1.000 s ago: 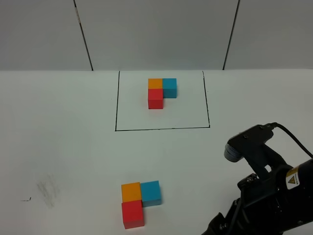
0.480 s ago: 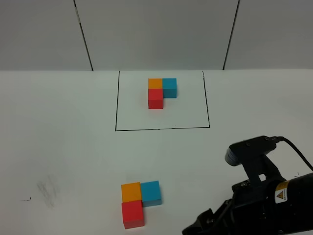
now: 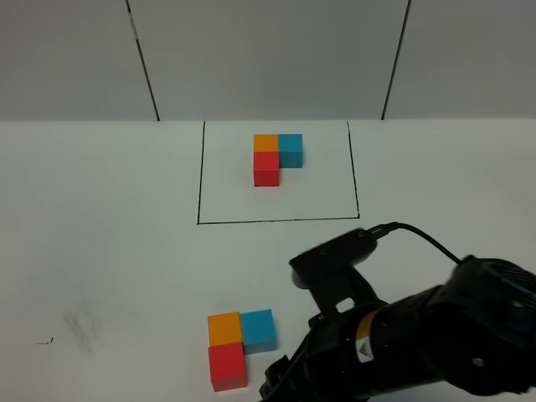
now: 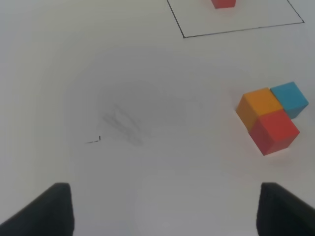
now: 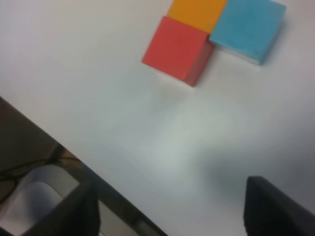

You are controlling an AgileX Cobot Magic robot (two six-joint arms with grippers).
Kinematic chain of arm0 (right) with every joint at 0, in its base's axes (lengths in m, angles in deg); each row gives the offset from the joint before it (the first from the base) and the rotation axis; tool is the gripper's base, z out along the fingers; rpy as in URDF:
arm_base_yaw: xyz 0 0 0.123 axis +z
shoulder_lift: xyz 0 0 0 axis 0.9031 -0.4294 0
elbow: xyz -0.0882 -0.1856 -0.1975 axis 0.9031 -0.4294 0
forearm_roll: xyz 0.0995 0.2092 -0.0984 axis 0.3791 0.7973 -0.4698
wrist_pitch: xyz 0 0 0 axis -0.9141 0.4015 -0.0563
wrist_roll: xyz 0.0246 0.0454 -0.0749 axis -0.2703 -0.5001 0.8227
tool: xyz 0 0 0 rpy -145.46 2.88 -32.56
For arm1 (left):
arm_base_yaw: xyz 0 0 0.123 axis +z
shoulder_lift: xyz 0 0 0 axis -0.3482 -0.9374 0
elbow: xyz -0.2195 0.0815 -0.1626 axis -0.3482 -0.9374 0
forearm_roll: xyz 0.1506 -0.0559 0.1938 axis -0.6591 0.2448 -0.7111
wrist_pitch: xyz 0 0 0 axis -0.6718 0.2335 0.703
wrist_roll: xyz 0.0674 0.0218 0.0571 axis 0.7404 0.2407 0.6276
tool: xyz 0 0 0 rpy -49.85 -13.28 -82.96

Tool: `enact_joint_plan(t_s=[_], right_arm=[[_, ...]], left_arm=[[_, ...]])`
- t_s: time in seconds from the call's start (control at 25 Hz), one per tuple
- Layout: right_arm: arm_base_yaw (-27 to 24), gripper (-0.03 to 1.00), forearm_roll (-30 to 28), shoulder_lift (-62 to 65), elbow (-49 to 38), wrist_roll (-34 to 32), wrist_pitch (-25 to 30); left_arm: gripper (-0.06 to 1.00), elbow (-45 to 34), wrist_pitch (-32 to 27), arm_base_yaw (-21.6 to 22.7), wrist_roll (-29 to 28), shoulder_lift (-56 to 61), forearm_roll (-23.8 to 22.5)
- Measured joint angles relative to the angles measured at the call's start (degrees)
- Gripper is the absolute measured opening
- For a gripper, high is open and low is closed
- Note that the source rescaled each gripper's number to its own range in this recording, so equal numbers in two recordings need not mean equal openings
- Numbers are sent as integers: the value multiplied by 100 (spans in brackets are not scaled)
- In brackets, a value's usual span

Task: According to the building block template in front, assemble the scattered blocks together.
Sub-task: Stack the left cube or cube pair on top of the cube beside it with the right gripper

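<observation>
The building block template [image 3: 276, 155] lies at the back inside a thin black rectangle [image 3: 276, 221]: orange, blue and red cubes in an L. The scattered blocks sit together near the front, also in an L: orange [image 3: 224, 328], blue [image 3: 259, 329], red [image 3: 228, 367]. My right arm [image 3: 402, 335] fills the lower right, just right of them. In the right wrist view my right gripper [image 5: 179, 211] stands open and empty, apart from the red [image 5: 177, 48], orange [image 5: 197, 11] and blue [image 5: 248, 27] cubes. My left gripper [image 4: 167, 211] is open and empty, well apart from the trio [image 4: 269, 118].
A faint grey smudge [image 4: 120, 123] and a small black mark [image 4: 93, 141] lie on the white table at the front left. The table's front edge shows in the right wrist view, with cables and a pale object [image 5: 29, 196] below it. A grey wall stands behind.
My right arm has swung left across the lower right and now stands close beside the three front cubes. The cubes have not moved.
</observation>
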State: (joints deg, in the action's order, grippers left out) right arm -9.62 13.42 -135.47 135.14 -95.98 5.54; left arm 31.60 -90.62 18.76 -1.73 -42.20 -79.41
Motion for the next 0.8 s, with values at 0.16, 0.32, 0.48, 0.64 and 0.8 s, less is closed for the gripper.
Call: enact_joint_plan(t_s=[0.16, 0.32, 0.48, 0.64, 0.8], right_arm=[[251, 46, -1155, -547, 644, -1194, 544], [355, 46, -2276, -740, 1027, -2312, 989], [355, 46, -2860, -835, 1065, -2911, 1876], [355, 46, -2728, -861, 1065, -2990, 2254], [439, 46, -2250, -861, 1065, -2878, 2140]], left_arm=[[96, 0, 0, 0, 0, 0, 0], [96, 0, 0, 0, 0, 0, 0], [96, 0, 0, 0, 0, 0, 0], [96, 0, 0, 0, 0, 0, 0], [96, 0, 0, 0, 0, 0, 0]])
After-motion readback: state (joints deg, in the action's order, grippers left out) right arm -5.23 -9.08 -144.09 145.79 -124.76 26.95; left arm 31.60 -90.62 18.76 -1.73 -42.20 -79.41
